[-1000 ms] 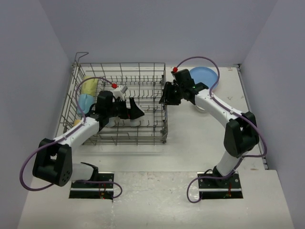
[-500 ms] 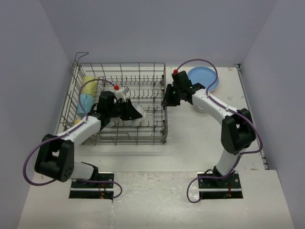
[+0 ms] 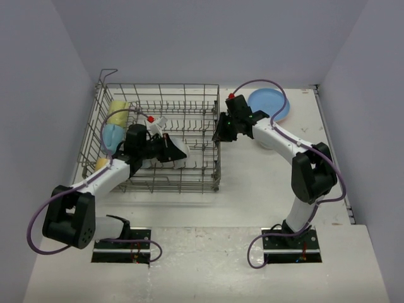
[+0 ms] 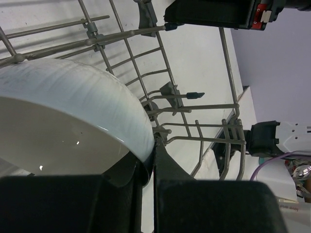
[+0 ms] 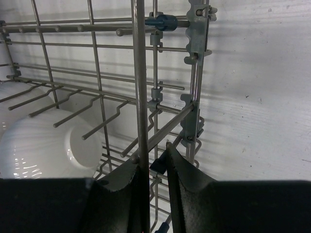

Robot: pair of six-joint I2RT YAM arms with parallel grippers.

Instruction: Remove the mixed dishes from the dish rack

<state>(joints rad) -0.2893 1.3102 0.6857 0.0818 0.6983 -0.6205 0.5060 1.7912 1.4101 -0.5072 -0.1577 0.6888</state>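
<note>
So the left gripper is pinched shut on the rim of a white bowl, just a thin edge grip, low inside the dish rack near its middle. Over at the rack's right wall the right gripper sits astride one upright wire, jaws a sliver apart. The wire leans on one finger with a gap on the other side, so it doesn't look clamped to me. My worry is that a rim pinch lets the bowl swing or slip once it's lifted. The tines right beside it could also snag it and tug the whole rack. The arms are pretty close in there too, so a bump is possible. Here's my count: one bowl in the grip, another white thing on the table under the right arm (probably a bowl, mostly hidden), and three mugs along the rack's left side: yellow mug, light blue mug, pale yellow-green mug. There's also one blue plate on the table, far right.
</note>
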